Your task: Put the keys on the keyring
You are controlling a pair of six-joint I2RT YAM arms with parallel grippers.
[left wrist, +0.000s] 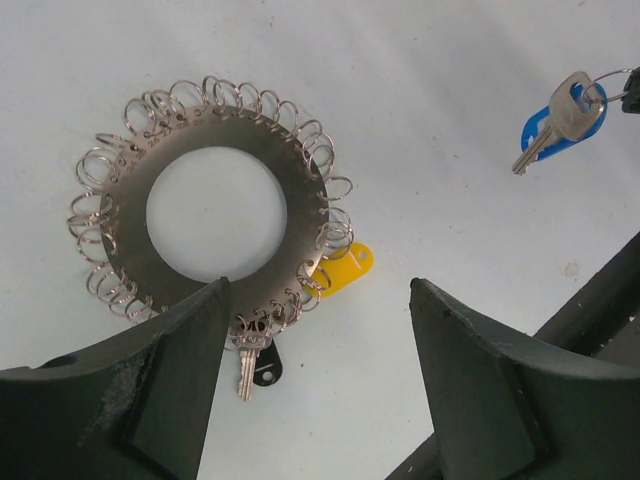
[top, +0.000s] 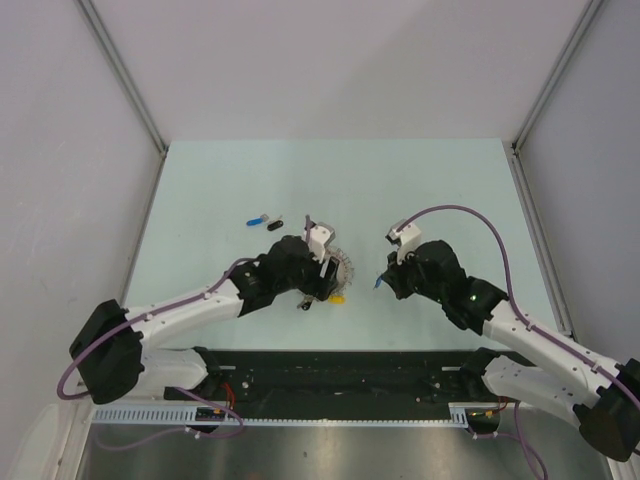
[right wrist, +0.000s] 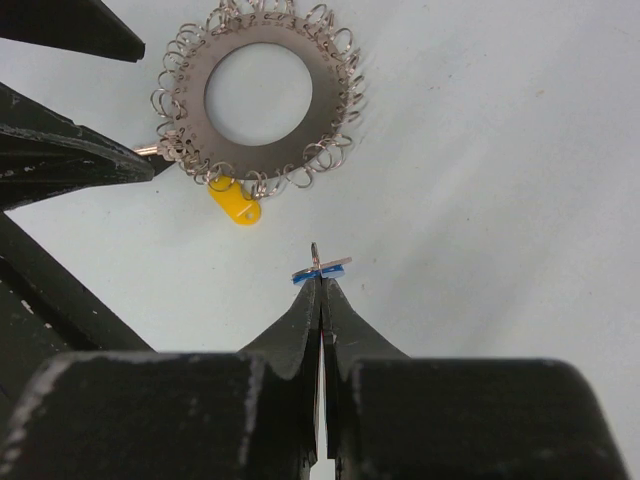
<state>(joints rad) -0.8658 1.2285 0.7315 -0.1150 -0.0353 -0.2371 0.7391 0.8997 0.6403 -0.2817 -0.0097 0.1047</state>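
With the right fingers point(right wrist: 300, 325) pinching the blue key point(right wrist: 318, 270) just right of the keyring point(left wrist: 215, 128), which lies on the tabletop point(left wrist: 450, 60) under the spread left fingers point(left wrist: 150, 400), the thinly held key could twist and miss a wire loop point(left wrist: 338, 187).

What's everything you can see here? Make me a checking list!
Surface: pale green table.
Job's things: keyring flat on table, yellow key and black key on its loops; loose blue key and loose black key farther back.
Clutter: nothing seen.
Hands: left hand open at keyring's edge; right hand shut on blue key.
Cables: purple cable along each arm.
Surroundings: grey walls, metal corner posts.
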